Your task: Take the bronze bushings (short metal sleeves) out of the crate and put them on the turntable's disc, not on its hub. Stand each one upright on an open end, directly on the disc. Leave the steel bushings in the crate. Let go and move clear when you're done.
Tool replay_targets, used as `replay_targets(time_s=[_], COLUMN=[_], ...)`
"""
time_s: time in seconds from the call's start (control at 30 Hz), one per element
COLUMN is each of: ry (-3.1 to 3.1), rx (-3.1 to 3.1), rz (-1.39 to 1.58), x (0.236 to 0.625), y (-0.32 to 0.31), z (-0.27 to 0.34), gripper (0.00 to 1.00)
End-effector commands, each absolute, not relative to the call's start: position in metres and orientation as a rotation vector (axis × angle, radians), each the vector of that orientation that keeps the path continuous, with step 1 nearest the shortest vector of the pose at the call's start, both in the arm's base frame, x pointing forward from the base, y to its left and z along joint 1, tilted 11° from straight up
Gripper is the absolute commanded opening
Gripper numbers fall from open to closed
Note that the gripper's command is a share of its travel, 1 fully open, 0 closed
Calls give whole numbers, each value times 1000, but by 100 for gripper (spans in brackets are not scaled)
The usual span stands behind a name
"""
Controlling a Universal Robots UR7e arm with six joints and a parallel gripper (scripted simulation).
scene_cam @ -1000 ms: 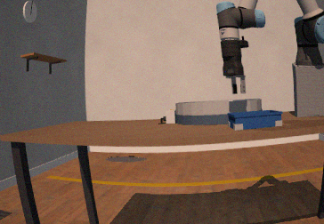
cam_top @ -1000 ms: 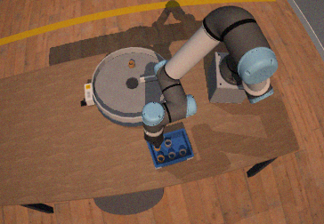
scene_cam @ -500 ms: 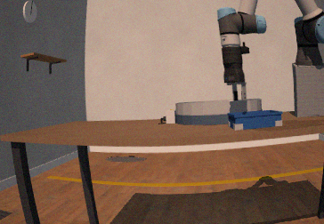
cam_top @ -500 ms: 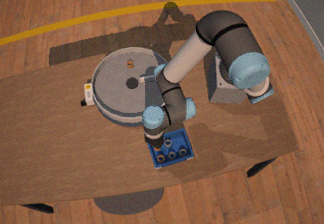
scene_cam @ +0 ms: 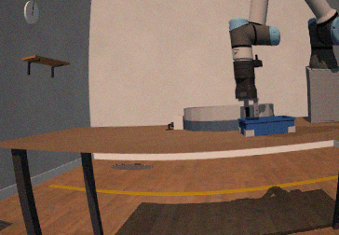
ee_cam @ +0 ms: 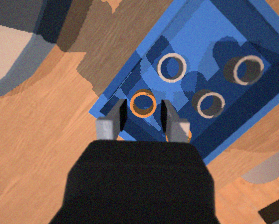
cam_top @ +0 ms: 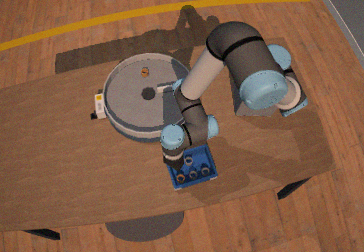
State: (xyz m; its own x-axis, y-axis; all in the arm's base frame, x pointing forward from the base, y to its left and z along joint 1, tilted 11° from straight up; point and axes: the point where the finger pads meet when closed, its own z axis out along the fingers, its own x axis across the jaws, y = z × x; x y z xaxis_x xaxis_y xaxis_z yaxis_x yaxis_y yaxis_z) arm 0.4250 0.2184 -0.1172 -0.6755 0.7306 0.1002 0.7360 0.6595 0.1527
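Note:
The blue crate (cam_top: 210, 155) (scene_cam: 270, 125) (ee_cam: 206, 30) lies on the table in front of the turntable. In the wrist view a bronze bushing (ee_cam: 143, 103) stands upright in the crate's near-left corner. My gripper (ee_cam: 144, 109) (cam_top: 176, 165) (scene_cam: 250, 112) is open, lowered to the crate, with one finger on each side of this bushing and a gap to it. A second bronze bushing peeks out behind the right finger. Three steel bushings (ee_cam: 171, 67) (ee_cam: 209, 103) (ee_cam: 248, 70) stand further in. One bronze bushing (cam_top: 144, 70) stands on the turntable's grey disc (cam_top: 125, 105), away from the dark hub (cam_top: 148, 93).
A small white box (cam_top: 100, 104) sits at the turntable's left edge. The arm's grey pedestal (cam_top: 248, 109) (scene_cam: 321, 93) stands to the right of the crate. The arm's forearm reaches over the disc's right side.

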Motion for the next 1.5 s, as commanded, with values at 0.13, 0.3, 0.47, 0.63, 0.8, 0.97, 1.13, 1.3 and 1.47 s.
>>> replay_targets(time_s=[0.13, 0.3, 0.47, 0.63, 0.8, 0.97, 1.13, 1.3, 1.47], ry=[-2842, -2842, -2842, -2842, -2842, -2842, -2842, -2843, -2843], rx=[-1254, -1254, -1254, -1254, -1254, -1254, -1254, -1253, -1253], rz=[-289, -289, -289, -289, -289, -289, -289, -289, -289], x=[429, 429, 429, 429, 429, 429, 429, 430, 430], y=[220, 220, 220, 220, 220, 220, 220, 222, 223], z=[-117, -117, -117, -117, -117, -117, -119, -127, -132], gripper=[76, 76, 76, 76, 76, 76, 76, 76, 76])
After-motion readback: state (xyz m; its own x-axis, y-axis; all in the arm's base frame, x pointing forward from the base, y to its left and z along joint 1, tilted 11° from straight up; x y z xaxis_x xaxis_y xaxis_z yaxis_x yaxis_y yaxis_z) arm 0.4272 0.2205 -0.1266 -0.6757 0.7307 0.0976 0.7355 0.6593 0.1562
